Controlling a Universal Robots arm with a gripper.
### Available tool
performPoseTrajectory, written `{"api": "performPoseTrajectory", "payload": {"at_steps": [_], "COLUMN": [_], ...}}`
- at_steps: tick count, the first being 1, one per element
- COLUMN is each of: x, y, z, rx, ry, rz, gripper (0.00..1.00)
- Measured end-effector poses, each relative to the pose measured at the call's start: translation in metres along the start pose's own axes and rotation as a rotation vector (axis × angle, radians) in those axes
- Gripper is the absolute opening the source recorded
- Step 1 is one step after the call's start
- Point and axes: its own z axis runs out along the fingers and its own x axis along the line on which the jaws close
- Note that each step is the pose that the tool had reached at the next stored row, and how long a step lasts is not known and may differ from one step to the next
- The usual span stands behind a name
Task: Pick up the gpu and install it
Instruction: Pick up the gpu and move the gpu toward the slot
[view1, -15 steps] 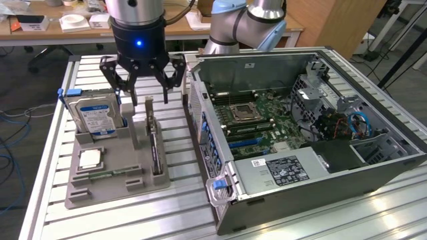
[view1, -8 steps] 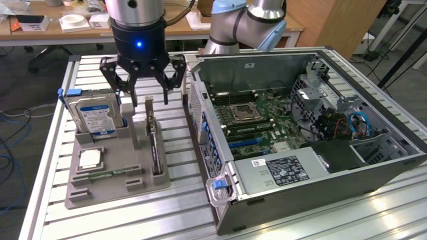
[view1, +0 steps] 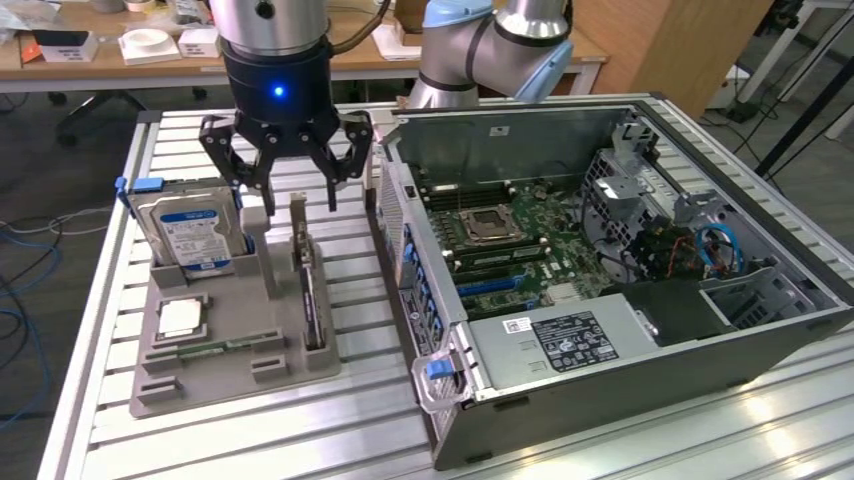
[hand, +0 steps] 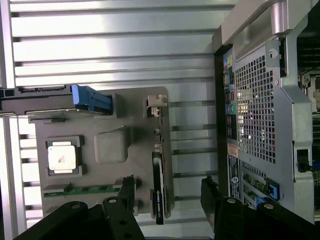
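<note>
observed tool (view1: 299, 192) spread wide and empty, poised just above gpu (view1: 312, 300). found gpu standing on edge in grey holder (view1: 267, 335) on bench (view1: 360, 425), left of centre in the exterior view, beside open case (view1: 627, 412). neither grasped nor installed yet.

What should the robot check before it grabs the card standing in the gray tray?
1. Tool open: ok, fingers spread wide.
2. Tool empty: ok, nothing between the fingers.
3. Tool lined up with the gpu: ok, it hangs above the card, and in the wrist view the card lies between the fingers.
4. Gpu ready to lift: ok, it stands on edge in the gray holder.
5. Computer case open: ok, the motherboard is exposed.
6. Free slot for the card: cannot tell.
</note>
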Motion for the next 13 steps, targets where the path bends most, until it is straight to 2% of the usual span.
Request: {"api": "performPoseTrajectory", "payload": {"at_steps": [13], "x": [-0.0002], "y": [-0.0029], "z": [0.0006], "rx": [0.0001], "ry": [0.0001], "rz": [0.000], "gripper": [0.65]}}
